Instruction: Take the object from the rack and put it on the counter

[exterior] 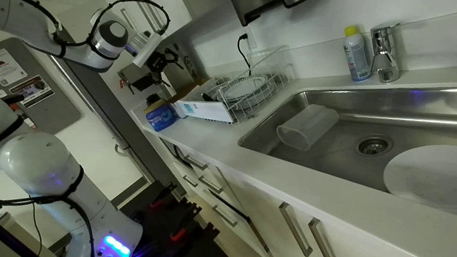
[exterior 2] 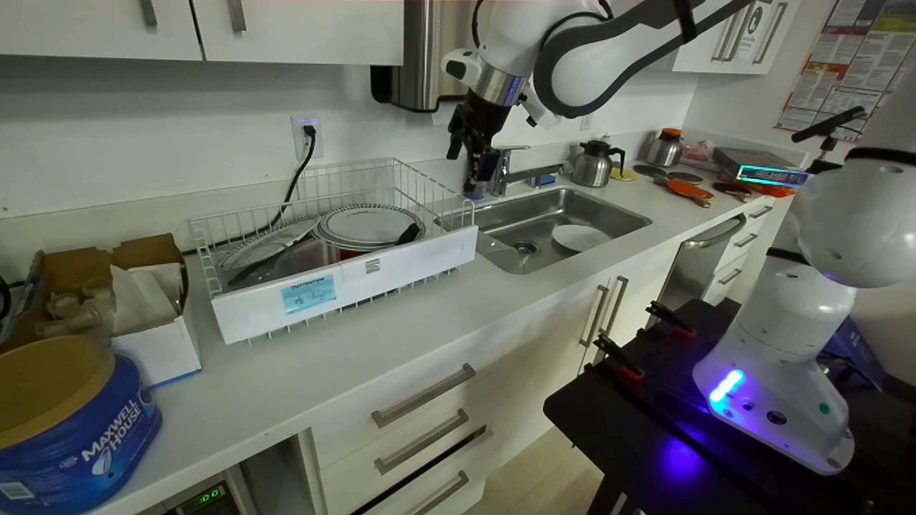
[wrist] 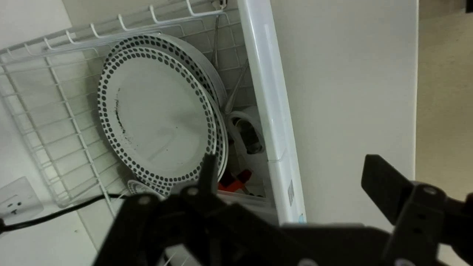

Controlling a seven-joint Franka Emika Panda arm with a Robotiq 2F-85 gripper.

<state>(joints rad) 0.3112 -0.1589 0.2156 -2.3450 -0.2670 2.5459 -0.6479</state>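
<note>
The rack is a white wire dish rack with a white front panel (exterior: 208, 111) (exterior 2: 358, 275) (wrist: 273, 111). It stands on the white counter (exterior: 302, 180) (exterior 2: 343, 365) (wrist: 343, 92). In it are stacked plates with dotted rims (exterior 2: 368, 223) (wrist: 159, 118), a clear plastic container (exterior 2: 304, 261), a red-orange item (wrist: 234, 181) and a few utensils. Which one is the object, I cannot tell. My gripper (exterior: 153, 74) (exterior 2: 466, 164) (wrist: 290, 170) is open and empty, in the air above the rack. In the wrist view its fingers lie either side of the front panel and hide the rack's lower part.
The steel sink (exterior 2: 529, 222) right beside the rack holds a white plate (exterior: 447, 179) and a clear container (exterior: 308, 127). A spray bottle (exterior: 357, 55) and faucet (exterior: 384, 54) stand behind it. A cardboard box (exterior 2: 107, 300) and blue coffee tub (exterior 2: 71, 422) stand beyond the rack's other end.
</note>
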